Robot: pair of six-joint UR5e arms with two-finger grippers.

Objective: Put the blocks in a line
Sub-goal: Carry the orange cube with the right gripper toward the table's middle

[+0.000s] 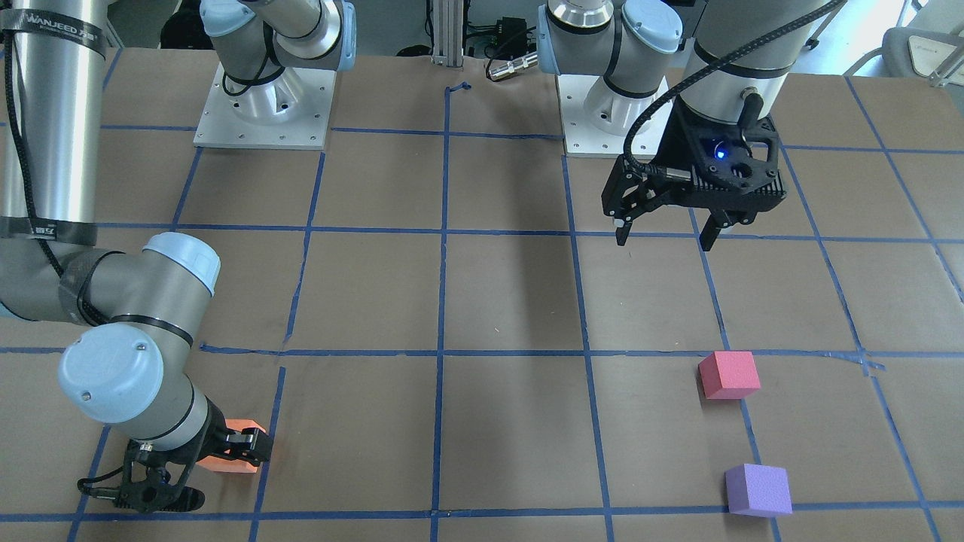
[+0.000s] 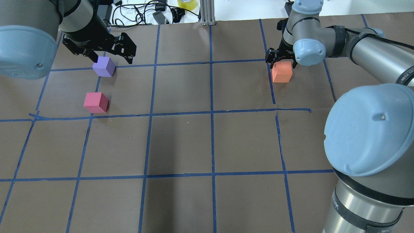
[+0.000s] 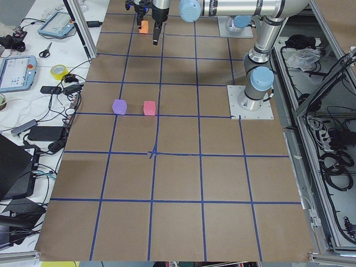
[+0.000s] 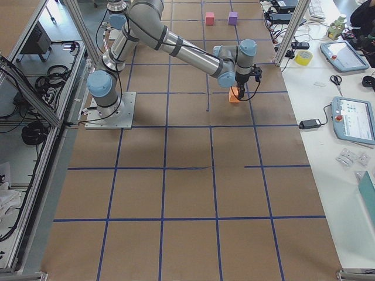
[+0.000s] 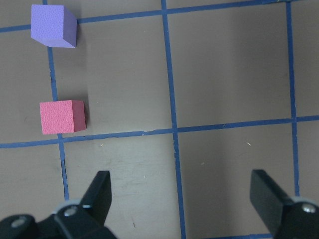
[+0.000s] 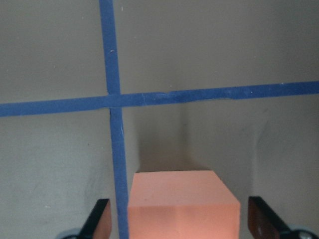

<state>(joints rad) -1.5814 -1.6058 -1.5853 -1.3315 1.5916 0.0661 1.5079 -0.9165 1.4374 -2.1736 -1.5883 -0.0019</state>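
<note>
Right gripper: you will find it lowered over the orange block, one finger on each side. The wrist view shows a narrow gap between each finger and the cube's face, so the jaws straddle the block without pressing it. Nothing is gripped. The side view shows the block on the table, with one edge just beside a blue tape line, on the robot's right and far out from the base.

Left gripper: it hangs above the table with its jaws spread wide and nothing between them. It is well apart from the blocks on its side, and nearer the robot's base than either.

Pinkish-red block: it sits flat on the table on the robot's left, just beside a crossing of tape lines.

Purple block: it is near the pinkish-red one but not touching it, along the same tape line and farther from the base.

Note that the orange block is well apart from the other two, across the table, so the three cubes form no single row
</note>
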